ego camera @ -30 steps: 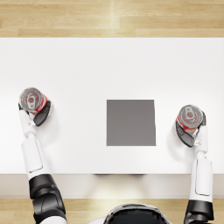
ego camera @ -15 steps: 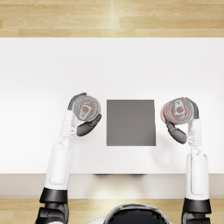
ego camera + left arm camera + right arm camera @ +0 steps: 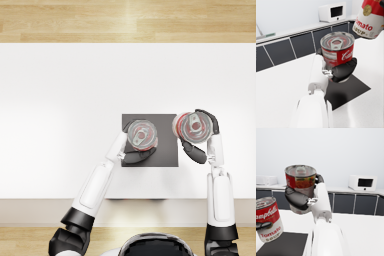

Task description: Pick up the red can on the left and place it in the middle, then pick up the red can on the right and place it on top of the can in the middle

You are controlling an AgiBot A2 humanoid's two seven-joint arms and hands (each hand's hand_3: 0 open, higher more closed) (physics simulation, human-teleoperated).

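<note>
so the left robot hand [image 3: 136, 155] is holding the first red-labelled soup can [image 3: 141, 135] over the dark square mat [image 3: 167, 155] on the white table [image 3: 60, 100], needs setting down next, while the right robot hand [image 3: 200, 142] holds the second red soup can [image 3: 192, 127] at the mat's edge

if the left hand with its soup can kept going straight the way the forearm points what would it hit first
Probably the right hand's tomato soup can, up ahead of the left hand and its can; it looks higher, so depth is uncertain.

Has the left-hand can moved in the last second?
Yes. The left hand has carried its can rightward from the table's left side to above the dark mat.
</note>
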